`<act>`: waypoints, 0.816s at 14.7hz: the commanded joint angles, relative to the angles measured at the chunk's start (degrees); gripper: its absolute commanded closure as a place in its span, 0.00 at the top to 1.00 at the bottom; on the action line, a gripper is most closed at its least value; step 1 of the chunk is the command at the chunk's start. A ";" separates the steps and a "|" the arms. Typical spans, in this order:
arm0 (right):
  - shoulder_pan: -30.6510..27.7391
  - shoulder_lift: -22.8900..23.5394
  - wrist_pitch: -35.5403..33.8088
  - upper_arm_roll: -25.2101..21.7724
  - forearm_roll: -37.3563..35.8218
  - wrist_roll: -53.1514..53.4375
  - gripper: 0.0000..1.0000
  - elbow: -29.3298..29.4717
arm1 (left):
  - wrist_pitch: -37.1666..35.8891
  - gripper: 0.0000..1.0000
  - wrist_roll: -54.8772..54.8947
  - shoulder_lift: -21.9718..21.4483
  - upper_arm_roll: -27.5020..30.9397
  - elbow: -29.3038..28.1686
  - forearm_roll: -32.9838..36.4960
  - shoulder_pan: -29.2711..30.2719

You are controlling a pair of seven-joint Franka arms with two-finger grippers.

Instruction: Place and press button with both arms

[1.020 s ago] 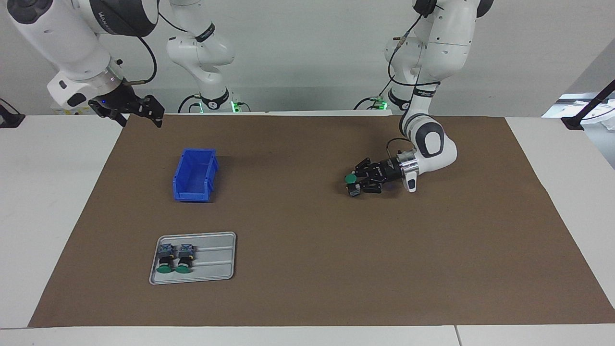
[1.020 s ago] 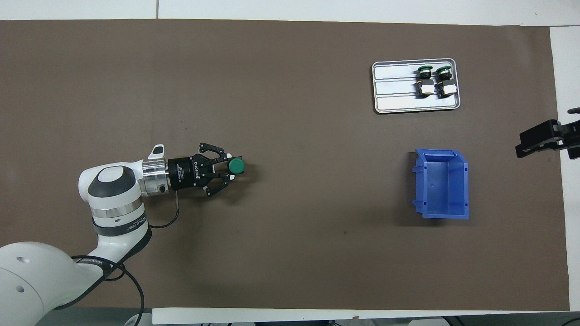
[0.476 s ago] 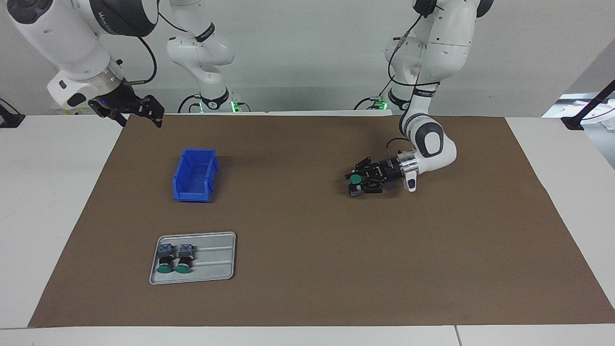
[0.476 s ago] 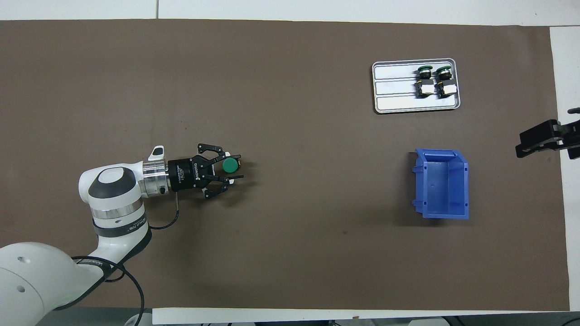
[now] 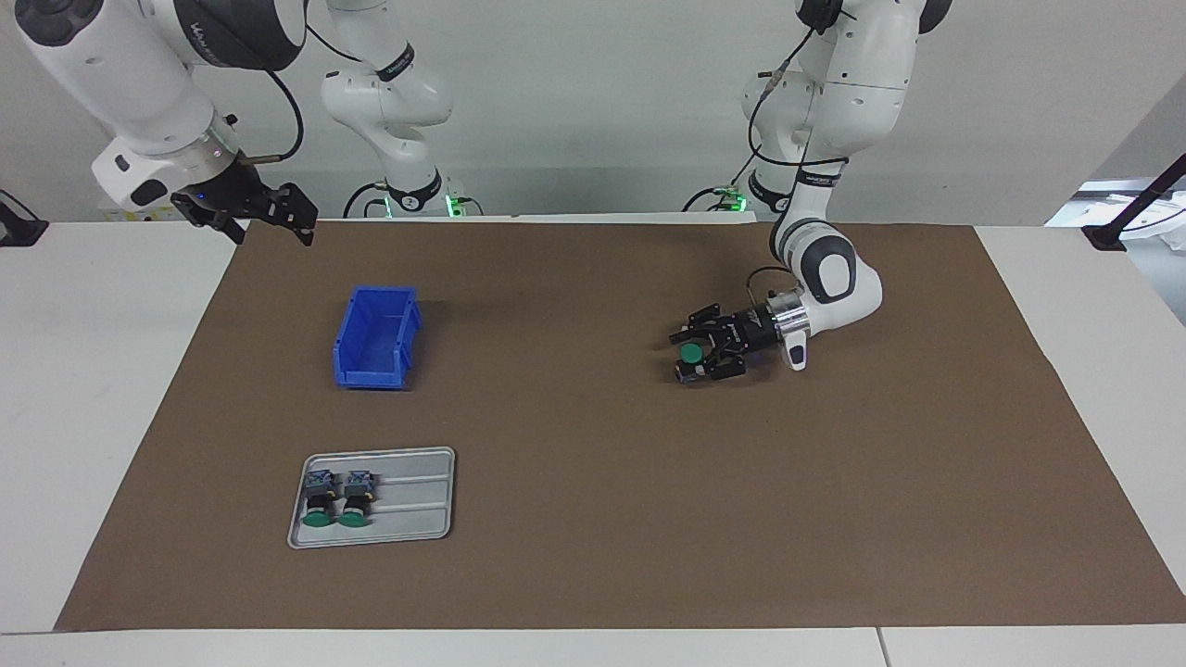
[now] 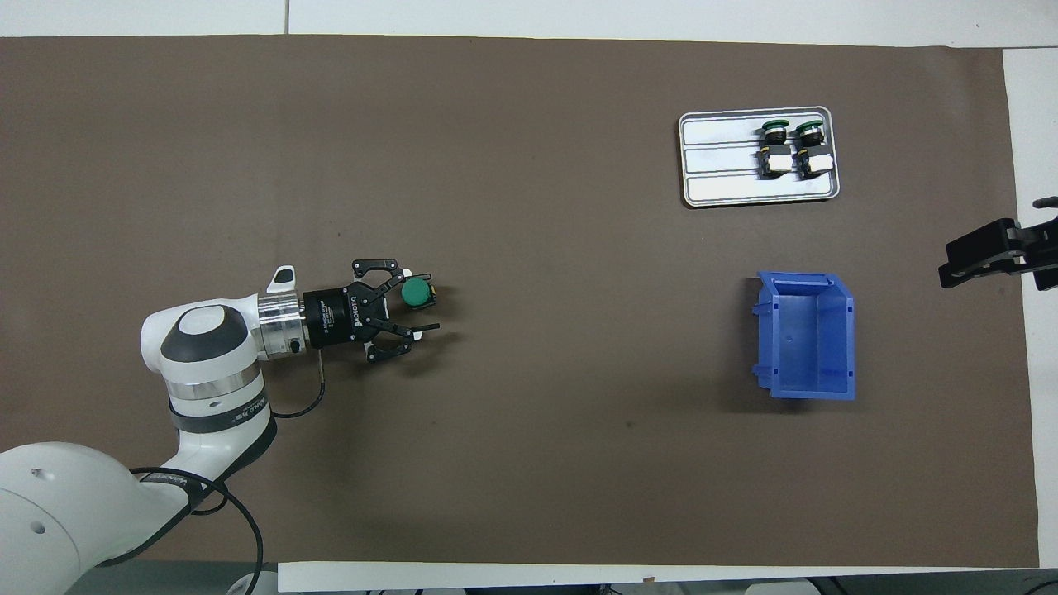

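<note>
**Button stands upright on the mat between parted fingers**

Button (image 6: pixel 416 292) sits on the brown mat (image 5: pixel 593 556) toward the left arm's end of the table, its round green cap facing up and its long axis vertical, with the grey-blue block body under the cap touching the mat. The left gripper (image 6: pixel 421 305) lies low and level around it, coming in from the left arm's end. Its fingers are spread, one fingertip just beside the cap and the other clearly apart from it, so the jaws no longer clamp the button.

A second ago the same fingers were closed on the button; since then they have opened in steps, and the button has stayed standing at nearly the same spot. The right gripper (image 5: pixel 278 211) has not moved: it waits in the air over the mat's edge at the right arm's end, with its jaws parted and nothing between them.

A blue plastic bin (image 5: pixel 375 335), open-topped and rectangular, stands toward the right arm's end. Farther from the robots than the bin lies a flat ribbed metal tray (image 5: pixel 417 500) with rounded corners. Two more buttons (image 5: pixel 335 500) lie side by side on it, green caps pointing away from the robots.
</note>
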 commanded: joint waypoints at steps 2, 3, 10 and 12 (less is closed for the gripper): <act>-0.04 -1.43 0.40 0.21 0.44 -1.46 0.98 -1.70 | 1.10 1.00 -0.67 -1.86 0.48 -1.20 -1.04 -0.59; -0.04 -1.52 0.40 0.21 0.44 -1.29 0.98 -1.79 | 1.10 1.00 -1.97 -2.65 0.57 -1.20 -0.69 -0.50; -0.40 -1.52 0.40 0.03 0.44 -1.11 0.98 -1.79 | 2.25 1.00 -3.39 -3.79 0.57 -1.11 2.48 -0.59; -0.22 -1.52 0.40 0.03 0.44 -1.11 0.98 -1.70 | 2.33 1.00 -3.92 -4.93 0.57 -1.20 3.00 -0.59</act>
